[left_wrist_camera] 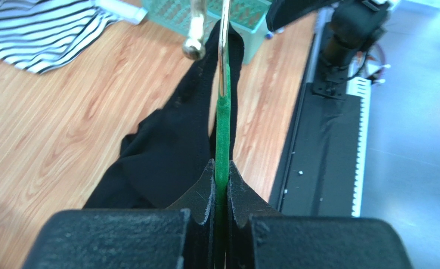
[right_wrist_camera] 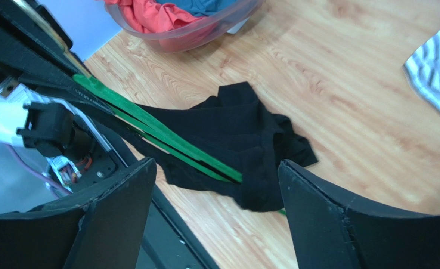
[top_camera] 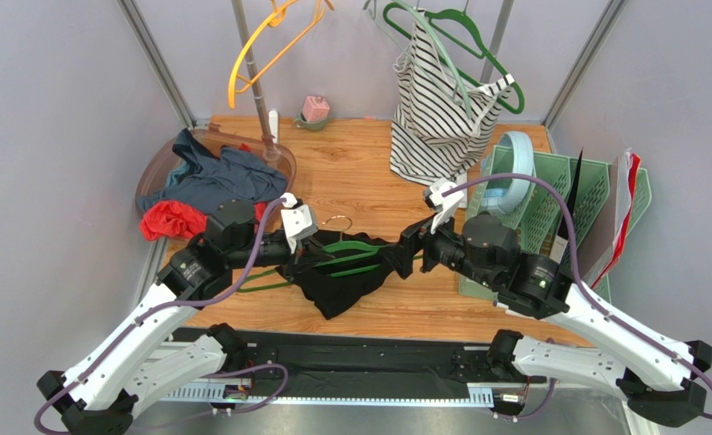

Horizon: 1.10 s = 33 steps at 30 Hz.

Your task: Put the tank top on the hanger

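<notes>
Left tool (left_wrist_camera: 221, 168) clenched on the hanger (left_wrist_camera: 223, 126) high over the bench (top_camera: 351, 172), its arm buried in the tank top (left_wrist_camera: 166, 151) (how far threaded, can't tell); right tool (right_wrist_camera: 216, 163) hangs released above the cloth, so best pinch one strap only, then ease it outward.
</notes>
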Each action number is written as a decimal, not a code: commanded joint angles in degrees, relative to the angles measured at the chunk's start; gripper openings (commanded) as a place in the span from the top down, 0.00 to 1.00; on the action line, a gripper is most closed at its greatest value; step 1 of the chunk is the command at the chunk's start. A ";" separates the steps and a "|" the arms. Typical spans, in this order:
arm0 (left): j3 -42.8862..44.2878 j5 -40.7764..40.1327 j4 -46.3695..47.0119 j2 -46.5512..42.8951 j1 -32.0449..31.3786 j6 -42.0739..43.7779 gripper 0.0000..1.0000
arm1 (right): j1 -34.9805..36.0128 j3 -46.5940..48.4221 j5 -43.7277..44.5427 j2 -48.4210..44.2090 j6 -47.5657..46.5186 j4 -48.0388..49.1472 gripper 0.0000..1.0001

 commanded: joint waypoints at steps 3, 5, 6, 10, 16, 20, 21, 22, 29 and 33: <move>1.57 17.13 5.48 -0.01 4.34 -1.91 1.00 | -0.64 3.18 -4.39 -7.56 -16.80 -6.46 0.11; 2.45 20.57 5.48 0.25 6.01 -1.91 1.00 | -1.52 2.65 -7.90 -8.45 -21.38 -8.13 0.11; 2.62 21.45 5.48 0.25 6.46 -1.65 1.00 | -1.87 2.82 -10.35 -8.11 -22.18 -10.58 0.11; 3.15 25.49 4.43 0.51 7.95 -0.95 1.00 | -3.19 3.97 -20.37 -6.18 -24.03 -13.85 0.12; 4.64 28.66 1.18 1.39 8.57 1.24 1.00 | -5.03 4.32 -24.25 -1.79 -25.26 -15.61 0.13; 5.00 29.01 0.12 1.39 8.92 2.04 1.00 | -5.92 4.76 -28.13 -0.55 -25.44 -15.79 0.15; 5.09 29.19 0.03 1.31 9.01 2.30 1.00 | -6.09 4.59 -27.96 -0.46 -25.44 -15.88 0.15; 5.35 29.28 -0.66 1.31 9.10 2.48 1.00 | -6.10 4.41 -28.04 -0.37 -25.44 -16.05 0.17; 6.05 29.19 -2.34 1.48 9.62 4.24 1.00 | -6.01 4.06 -31.03 0.16 -24.65 -16.40 0.52; 6.14 29.19 -2.52 1.48 9.62 4.51 1.00 | -6.01 4.23 -32.00 0.68 -24.39 -16.32 0.85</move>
